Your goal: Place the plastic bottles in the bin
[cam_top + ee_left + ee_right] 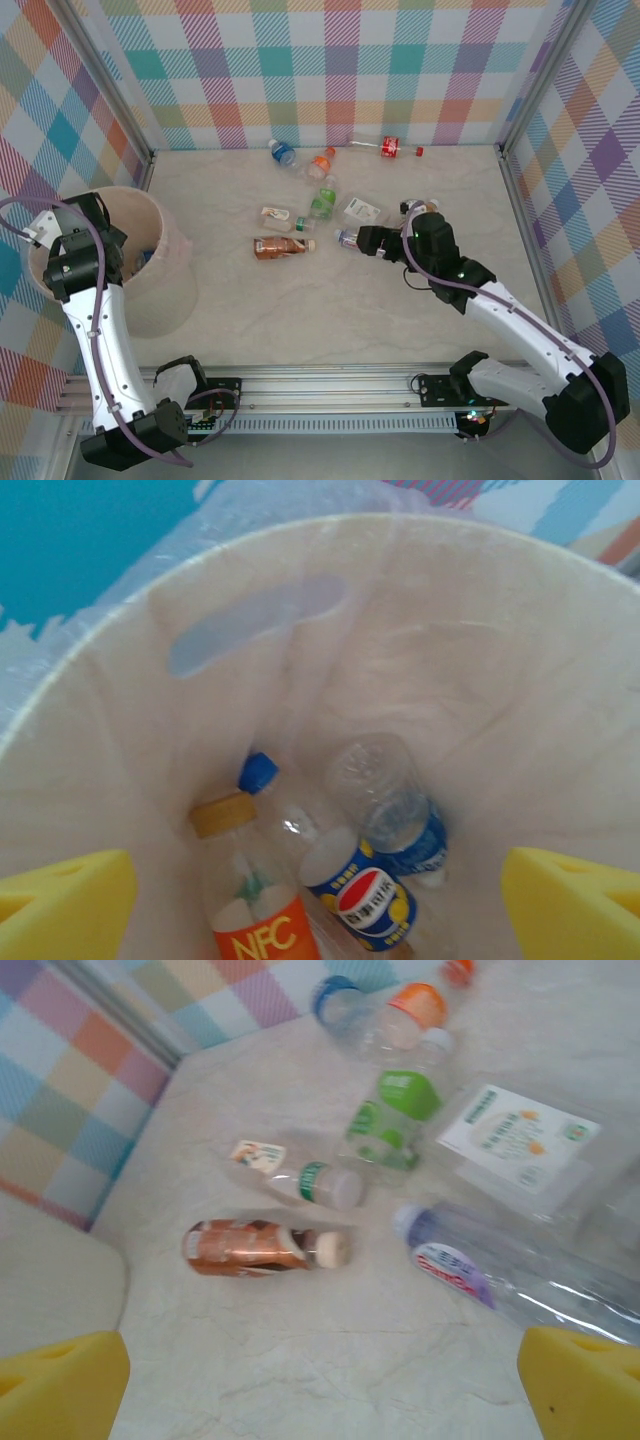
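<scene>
My left gripper (78, 238) hangs over the pale bin (165, 290), open (320, 910) with nothing between its yellow pads. Inside the bin (450, 660) lie an orange-labelled bottle (255, 920), a blue Pepsi-labelled bottle (365, 900) and a clear blue-labelled bottle (395, 810). On the table lie a copper bottle (280, 246) (250, 1245), a small white-labelled bottle (275, 215), a green-labelled one (322, 203) (390, 1125) and a purple-labelled one (347, 238) (480, 1270). My right gripper (368, 240) is open (320, 1390), raised well above the table, just right of the purple-labelled bottle.
Farther back lie a blue-capped bottle (282, 153), an orange-capped bottle (320, 163) and a red-labelled bottle (390, 147) near the checked back wall. A flat clear container (362, 210) rests beside the green bottle. Bare table stretches in front of the copper bottle.
</scene>
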### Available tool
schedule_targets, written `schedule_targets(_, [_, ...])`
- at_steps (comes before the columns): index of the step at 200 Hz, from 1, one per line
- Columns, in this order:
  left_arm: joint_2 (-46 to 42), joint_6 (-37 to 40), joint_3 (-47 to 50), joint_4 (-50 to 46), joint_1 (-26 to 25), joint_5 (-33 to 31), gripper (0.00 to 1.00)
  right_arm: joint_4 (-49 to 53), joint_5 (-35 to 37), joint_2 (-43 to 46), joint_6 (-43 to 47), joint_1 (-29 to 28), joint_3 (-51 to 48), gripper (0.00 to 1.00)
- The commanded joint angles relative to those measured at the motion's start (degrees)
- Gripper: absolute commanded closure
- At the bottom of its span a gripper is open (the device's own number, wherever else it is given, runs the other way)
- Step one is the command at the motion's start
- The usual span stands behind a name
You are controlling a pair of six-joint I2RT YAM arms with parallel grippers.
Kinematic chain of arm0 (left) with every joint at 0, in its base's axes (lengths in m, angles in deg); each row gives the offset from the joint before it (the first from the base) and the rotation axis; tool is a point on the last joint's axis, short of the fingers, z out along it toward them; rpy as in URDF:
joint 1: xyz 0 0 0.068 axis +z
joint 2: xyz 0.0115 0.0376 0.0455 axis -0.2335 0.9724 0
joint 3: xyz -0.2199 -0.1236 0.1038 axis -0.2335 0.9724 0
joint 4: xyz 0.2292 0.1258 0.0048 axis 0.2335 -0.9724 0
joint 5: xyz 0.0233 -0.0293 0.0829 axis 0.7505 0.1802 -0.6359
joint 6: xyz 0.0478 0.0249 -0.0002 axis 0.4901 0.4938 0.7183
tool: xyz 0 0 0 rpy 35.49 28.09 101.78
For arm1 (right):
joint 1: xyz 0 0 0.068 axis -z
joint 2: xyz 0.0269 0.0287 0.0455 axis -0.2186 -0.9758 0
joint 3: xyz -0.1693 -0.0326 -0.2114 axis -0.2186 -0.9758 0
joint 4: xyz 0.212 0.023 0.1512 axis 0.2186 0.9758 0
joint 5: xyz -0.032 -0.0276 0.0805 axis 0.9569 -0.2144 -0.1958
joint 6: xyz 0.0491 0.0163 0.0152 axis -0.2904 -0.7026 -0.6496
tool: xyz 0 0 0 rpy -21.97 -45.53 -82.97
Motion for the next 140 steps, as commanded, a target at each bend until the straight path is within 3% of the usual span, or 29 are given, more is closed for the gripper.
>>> schedule_targets(1, [-1.0, 2.2, -2.3, 1.0, 0.7, 6.7, 0.03, 7.6, 6.5, -0.3, -6.0, 2.5, 2.1, 0.0])
schedule_targets(54, [-1.2, 3.7, -2.7, 2.5, 0.7, 17.3, 0.0, 17.0, 5.8, -6.7, -6.5, 10.2, 5.6, 0.0])
schedule_targets(97, [-2.2, 4.7, -2.8, 3.0, 0.7, 25.0, 0.0, 17.4, 6.7, -15.6, -7.3, 11.7, 10.0, 0.0])
schedule_targets(140, [-1.5, 3.3, -5.9, 3.3, 0.4, 44.3, 0.0, 18.9, 8.2, -26.0, -8.9, 14.2, 16.2, 0.0])
